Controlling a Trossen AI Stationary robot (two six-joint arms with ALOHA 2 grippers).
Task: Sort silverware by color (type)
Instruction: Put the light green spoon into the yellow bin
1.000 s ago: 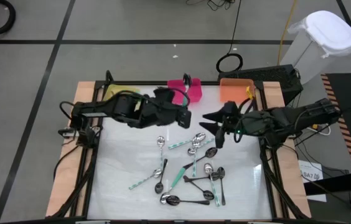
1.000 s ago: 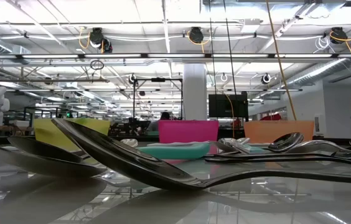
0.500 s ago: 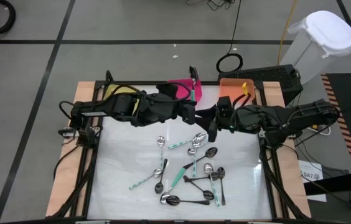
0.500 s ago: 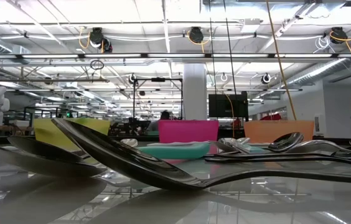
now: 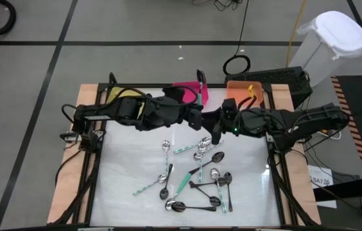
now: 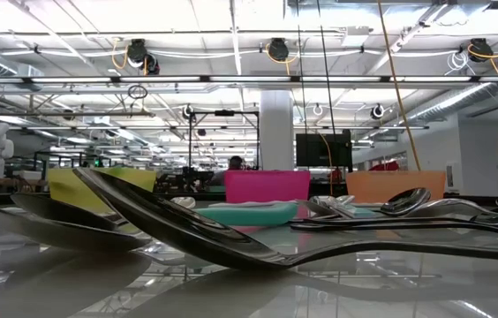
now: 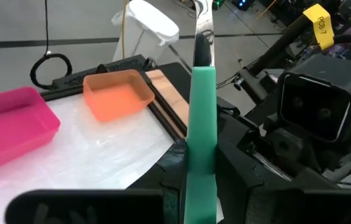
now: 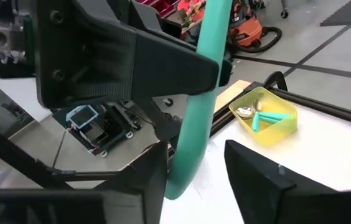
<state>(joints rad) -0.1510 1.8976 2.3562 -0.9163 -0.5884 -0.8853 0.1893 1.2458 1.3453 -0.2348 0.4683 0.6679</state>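
Note:
My left gripper [image 5: 198,114] is over the table's far middle, shut on a teal-handled spoon [image 5: 200,86] that stands upright, silver bowl end [image 7: 203,28] on top. My right gripper [image 5: 216,127] is right beside it, open. Its fingers [image 8: 259,186] stand on either side of the teal handle's lower end [image 8: 185,168]; I cannot tell whether they touch it. Several teal, silver and dark spoons [image 5: 197,170] lie flat in a loose pile on the white tabletop. The low view shows those spoons [image 6: 231,238] close up and neither gripper. My left gripper pinches the spoon's teal handle [image 7: 201,143] between its two fingers, partway along its length. One finger [image 8: 175,62] lies across the handle. The spoon is lifted clear of the table and upright, with its silver bowl end above the fingers and the handle's free end below them.
Three bins stand along the table's far edge: yellow [image 5: 118,95], half under the left arm, pink [image 5: 182,88] and orange [image 5: 244,92]. The yellow bin [image 8: 266,115] holds teal-handled spoons. The glossy white sheet has free room left and right of the pile.
My right gripper has moved toward the table's left, up to the left gripper, and its fingers now flank the spoon's handle. My left gripper has shifted slightly right and carried the spoon with it, still upright.

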